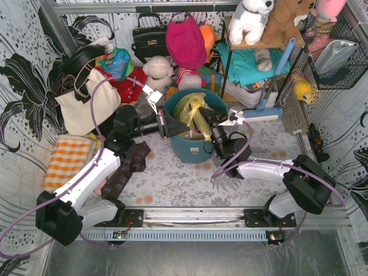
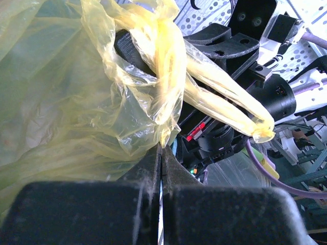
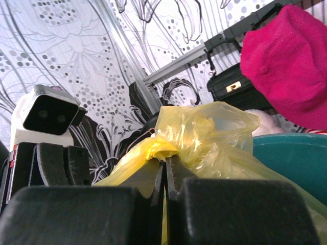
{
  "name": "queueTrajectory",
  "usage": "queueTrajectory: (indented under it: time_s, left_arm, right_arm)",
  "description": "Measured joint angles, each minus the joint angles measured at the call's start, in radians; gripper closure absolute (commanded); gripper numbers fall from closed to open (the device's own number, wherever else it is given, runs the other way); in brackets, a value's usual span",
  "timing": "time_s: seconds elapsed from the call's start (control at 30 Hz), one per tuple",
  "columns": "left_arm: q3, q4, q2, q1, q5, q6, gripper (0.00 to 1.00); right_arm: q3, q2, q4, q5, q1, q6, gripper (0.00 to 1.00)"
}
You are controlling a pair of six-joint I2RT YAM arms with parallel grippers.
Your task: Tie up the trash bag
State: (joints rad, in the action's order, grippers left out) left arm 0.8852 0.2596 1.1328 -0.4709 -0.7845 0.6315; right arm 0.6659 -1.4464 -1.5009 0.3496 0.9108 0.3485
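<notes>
Plastic of the trash bag (image 1: 194, 112) bunches above the rim of the teal bucket (image 1: 192, 152) at mid-table; we pinch it from both sides — left gripper (image 2: 161, 149) and right gripper (image 3: 164, 166) each clamped tight on a yellow fold; a cream tote (image 1: 86, 103) crowds the far left edge, and bare mat (image 1: 184, 181) lies open nearer us.

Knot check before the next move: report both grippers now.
Left gripper: shut on the trash bag.
Right gripper: shut on the trash bag.
</notes>
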Motion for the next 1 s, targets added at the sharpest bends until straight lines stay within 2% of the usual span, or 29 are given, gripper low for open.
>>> queueTrajectory:
  time_s: [0.07,0.2,0.33,0.43,0.7,1.0]
  left_arm:
    - [0.0,-0.005,0.0,0.0,-0.003,0.0,0.96]
    - [0.001,-0.034,0.0,0.0,0.004,-0.016,0.85]
    - [0.014,-0.113,0.0,-0.001,0.023,-0.055,0.66]
    - [0.047,-0.177,-0.004,-0.001,0.051,-0.091,0.58]
    - [0.13,-0.307,-0.084,0.0,0.149,-0.181,0.54]
    - [0.195,-0.383,-0.128,-0.001,0.267,-0.246,0.43]
  right_arm:
    - [0.0,-0.014,-0.022,-0.026,-0.006,0.013,1.0]
    - [0.0,-0.037,-0.065,-0.1,-0.024,0.061,1.0]
    - [0.0,-0.049,-0.078,-0.164,-0.038,0.097,1.0]
    - [0.0,-0.055,-0.079,-0.202,-0.043,0.113,1.0]
    - [0.0,-0.055,-0.079,-0.26,-0.048,0.138,1.0]
    - [0.0,-0.056,-0.079,-0.28,-0.05,0.138,1.0]
